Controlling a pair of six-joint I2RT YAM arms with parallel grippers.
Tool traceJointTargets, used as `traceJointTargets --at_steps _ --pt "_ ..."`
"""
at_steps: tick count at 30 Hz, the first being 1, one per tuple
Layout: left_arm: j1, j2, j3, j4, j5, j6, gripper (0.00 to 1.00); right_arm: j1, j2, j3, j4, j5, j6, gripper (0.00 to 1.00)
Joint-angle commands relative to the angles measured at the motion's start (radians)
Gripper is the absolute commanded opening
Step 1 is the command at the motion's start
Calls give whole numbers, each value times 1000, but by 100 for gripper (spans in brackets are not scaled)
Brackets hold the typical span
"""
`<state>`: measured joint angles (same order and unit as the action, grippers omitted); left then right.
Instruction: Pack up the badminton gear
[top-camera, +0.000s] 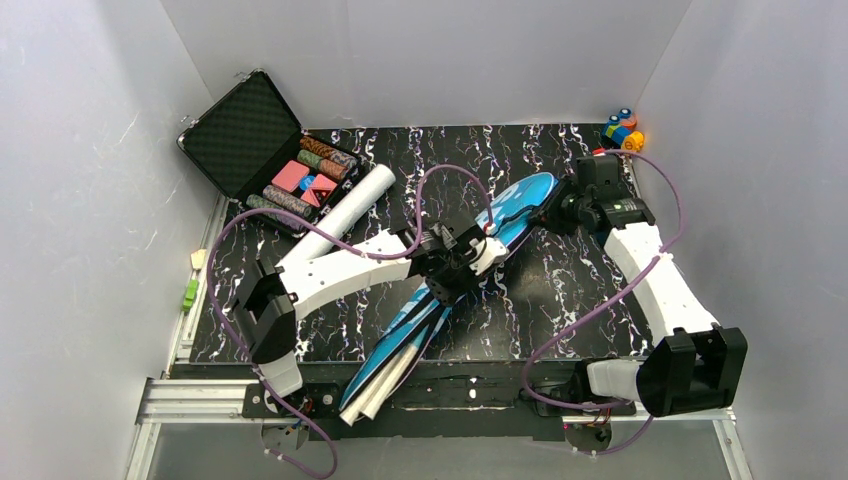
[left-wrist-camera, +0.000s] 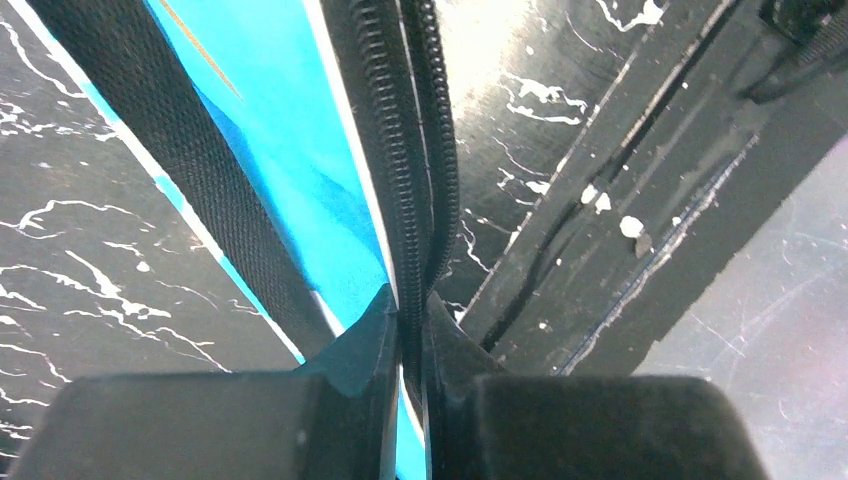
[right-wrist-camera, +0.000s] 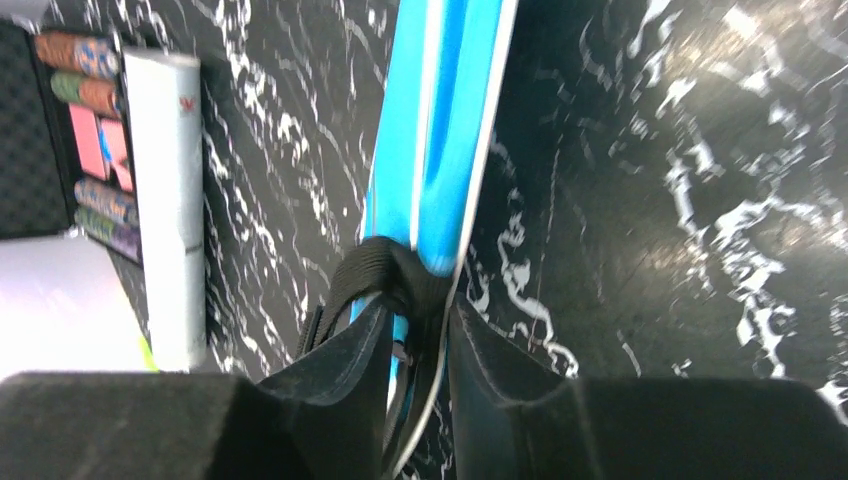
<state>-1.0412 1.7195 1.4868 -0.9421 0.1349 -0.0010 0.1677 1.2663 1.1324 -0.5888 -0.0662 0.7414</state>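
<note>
A blue bag (top-camera: 522, 200) is held up slantwise over the black, white-veined counter (top-camera: 570, 300), its broad end away from the arm bases and its narrow end reaching the counter's near edge. Two white handles (top-camera: 385, 385) stick out of that narrow end side by side. The left pincer (top-camera: 452, 268) sits over the bag's middle. In the left wrist view this pincer (left-wrist-camera: 410, 312) is pressed together on the bag's black zip (left-wrist-camera: 420, 150), which runs straight away from the fingers along the bag's edge. A black strap (left-wrist-camera: 200, 170) of woven webbing crosses the blue cloth just beside the zip. The right pincer (top-camera: 562, 205) is at the bag's broad end. In its wrist view the right pincer (right-wrist-camera: 420, 322) has one finger on each side of the bag's end and of a loop of the strap (right-wrist-camera: 385, 270). Only a narrow gap shows between the fingers, and I cannot tell whether they actually pinch the bag or merely flank it. A long white tube (top-camera: 345, 215) lies on the counter left of the bag, roughly parallel to it and apart from it. Beyond the tube, farther from the bag, an open black case (top-camera: 250, 140) holds coloured chips (top-camera: 320, 160). A small orange-and-blue toy (top-camera: 622, 128) stands in the far corner behind the bag's broad end.
</note>
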Motion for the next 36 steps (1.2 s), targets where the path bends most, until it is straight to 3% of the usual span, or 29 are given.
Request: traceJointTargets --at_steps 1,9,16,25,29,33,36 --pt "3 -10 68 118 -58 9 0 64 -14 -44 -48 -131 37 39" --pt "3 -22 46 123 -73 9 0 79 28 -27 -58 -90 27 44" --pt "3 -28 44 125 -68 9 0 57 71 123 -154 38 -60 44" --pt "3 -47 24 133 -72 9 0 0 41 133 -176 25 -81 43" --pt "3 -42 31 132 -69 9 0 -14 26 113 -160 7 -73 36" --pt "3 -42 31 131 -69 9 0 -14 31 116 -154 -11 -67 22" --pt "3 -42 32 131 -69 9 0 -14 33 119 -156 -23 -66 20"
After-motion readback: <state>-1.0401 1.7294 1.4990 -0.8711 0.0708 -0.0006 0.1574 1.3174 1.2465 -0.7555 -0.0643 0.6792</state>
